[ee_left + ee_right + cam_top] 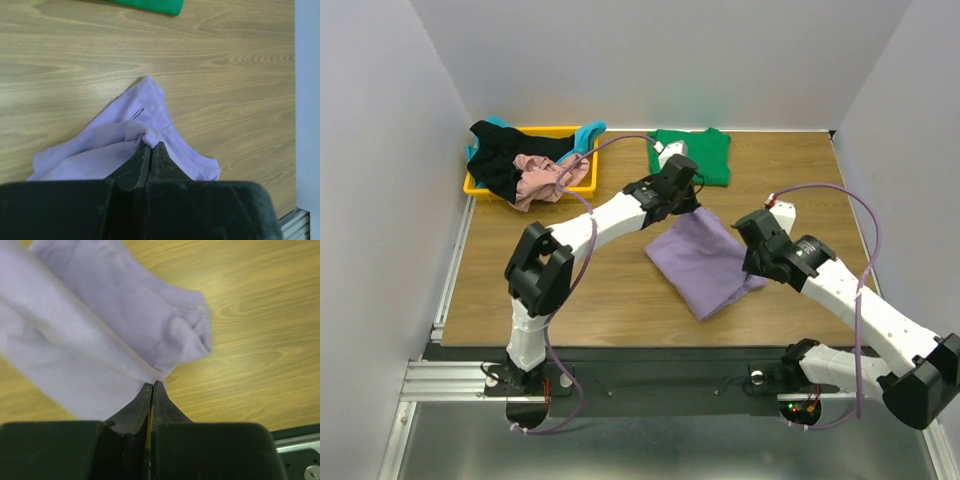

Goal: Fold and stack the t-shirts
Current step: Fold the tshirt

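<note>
Purple t-shirt (703,262) was held up mid-table above the wooden table (580,295), between the two arms. It was a rough diamond shape with cloth doubled over itself and not neat. Left gripper (151,146) was at the shirt's far corner. The wrist view showed the jaws pressed together on a small bunched fold of lavender cloth, with the rest of the shirt hanging down toward the wood beyond. Right gripper (152,385) was at the shirt's right-hand corner, jaws also closed and pinching an edge of the same shirt. From there the fabric fanned away in a broad sheet, with a rumpled doubled bit to one side.

Green t-shirt (705,155) sat folded flat at the far edge of the table, well apart from the purple one. Just left of it was the yellow tray (582,186) in the far-left corner. It held a loose heap — black t-shirt (502,162) spilling over the left rim, pink t-shirt (540,178) crumpled in the middle, teal t-shirt (588,131) poking out at the far right corner.
</note>
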Controlling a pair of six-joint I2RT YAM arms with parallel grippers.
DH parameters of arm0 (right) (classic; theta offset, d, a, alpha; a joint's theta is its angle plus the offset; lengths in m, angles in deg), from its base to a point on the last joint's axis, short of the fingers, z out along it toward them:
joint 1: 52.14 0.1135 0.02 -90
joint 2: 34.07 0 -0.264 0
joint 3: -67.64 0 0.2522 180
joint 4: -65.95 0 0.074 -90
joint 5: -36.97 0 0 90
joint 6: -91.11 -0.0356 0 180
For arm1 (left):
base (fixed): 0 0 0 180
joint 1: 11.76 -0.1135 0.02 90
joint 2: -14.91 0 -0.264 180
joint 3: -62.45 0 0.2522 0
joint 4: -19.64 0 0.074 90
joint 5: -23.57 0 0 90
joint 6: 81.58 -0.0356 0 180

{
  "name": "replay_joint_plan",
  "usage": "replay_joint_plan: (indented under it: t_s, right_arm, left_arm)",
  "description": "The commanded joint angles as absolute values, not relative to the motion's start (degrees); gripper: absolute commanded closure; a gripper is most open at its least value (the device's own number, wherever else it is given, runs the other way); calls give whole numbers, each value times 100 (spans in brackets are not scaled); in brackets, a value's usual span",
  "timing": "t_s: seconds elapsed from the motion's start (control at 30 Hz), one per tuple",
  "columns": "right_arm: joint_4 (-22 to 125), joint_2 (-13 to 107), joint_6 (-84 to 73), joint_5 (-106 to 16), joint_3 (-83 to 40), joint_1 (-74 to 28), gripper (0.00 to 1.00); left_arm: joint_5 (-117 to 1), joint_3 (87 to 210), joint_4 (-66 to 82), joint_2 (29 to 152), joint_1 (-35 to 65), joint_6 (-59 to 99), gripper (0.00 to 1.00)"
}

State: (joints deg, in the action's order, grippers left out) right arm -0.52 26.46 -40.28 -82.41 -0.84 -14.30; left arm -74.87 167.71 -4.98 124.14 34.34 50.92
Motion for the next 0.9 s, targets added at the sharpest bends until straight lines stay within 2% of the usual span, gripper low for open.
replay_joint_plan:
  t_s: [0.0, 0.2, 0.37, 0.4, 0.43, 0.47, 0.5, 0.57, 0.6, 0.67, 0.87]
  right_arm:
    - [-72, 2842, -3950, -8493, -228, -2170, 100]
    - [498, 3552, -3616, -8177, -44, -2806, 100]
    - [736, 4151, -3809, -8607, 9, -3271, 99]
    - [797, 4308, -3844, -8694, -34, -3359, 92]
    - [798, 4380, -3923, -8817, -70, -3394, 87]
    - [798, 4450, -3932, -8844, -122, -3430, 75]
    - [789, 4581, -3941, -8906, -227, -3465, 63]
    - [789, 4661, -3924, -8924, -342, -3474, 40]
    - [789, 4679, -3898, -8915, -403, -3483, 24]
    - [780, 4601, -3836, -8740, -518, -3483, 12]
    - [938, 3619, -3642, -8186, -388, -3474, 7]
  left_arm:
    - [-7443, 17534, -449, 12949, 3455, 4859, 100]
    - [-7143, 18368, -520, 13724, 3455, 4709, 100]
    - [-6899, 18861, -432, 14296, 3447, 4622, 99]
    - [-6863, 19010, -441, 14358, 3455, 4578, 78]
    - [-6836, 19055, -450, 14436, 3455, 4569, 64]
    - [-6836, 19116, -484, 14463, 3455, 4560, 48]
    - [-6836, 19126, -494, 14438, 3455, 4534, 2]
    - [-6827, 19126, -537, 14332, 3455, 4472, 2]
    - [-6862, 19056, -572, 14254, 3455, 4455, 1]
    - [-7115, 18872, -599, 13841, 3447, 4437, 2]
    - [-8432, 16846, -169, 11891, 3455, 4306, 2]
